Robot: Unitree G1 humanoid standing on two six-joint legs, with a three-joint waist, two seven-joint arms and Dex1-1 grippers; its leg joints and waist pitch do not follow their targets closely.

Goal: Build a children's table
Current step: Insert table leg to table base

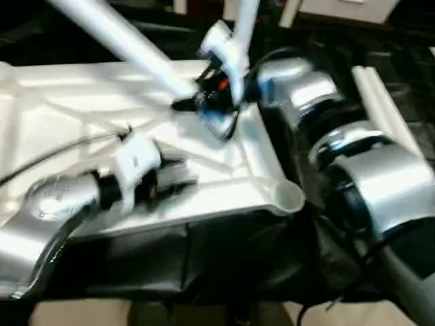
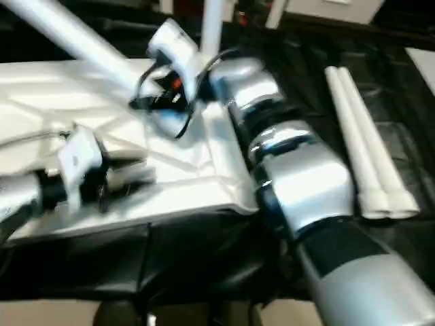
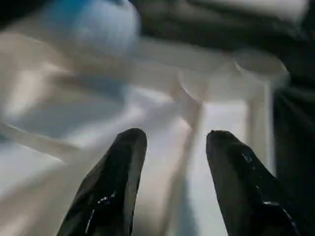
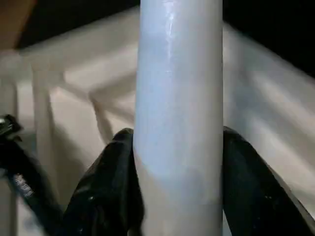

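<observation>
The white table top lies upside down on a dark surface, its ribbed underside facing up. The right pincer is clamped around 1 white tube leg, black fingers pressed on both sides of it. From the head views, this leg runs on a slant, its long axis rising from the pincer up and away toward the robot's left, over the top. An empty round corner socket sits at the near right corner of the top, well to the right of the right pincer and nearer me and on the right arm's side, so that arm looks better placed to seat the leg there. The left pincer hovers over the ribs with fingers half spread, holding nothing. 2 spare legs lie side by side on the dark surface, well apart to the right.
</observation>
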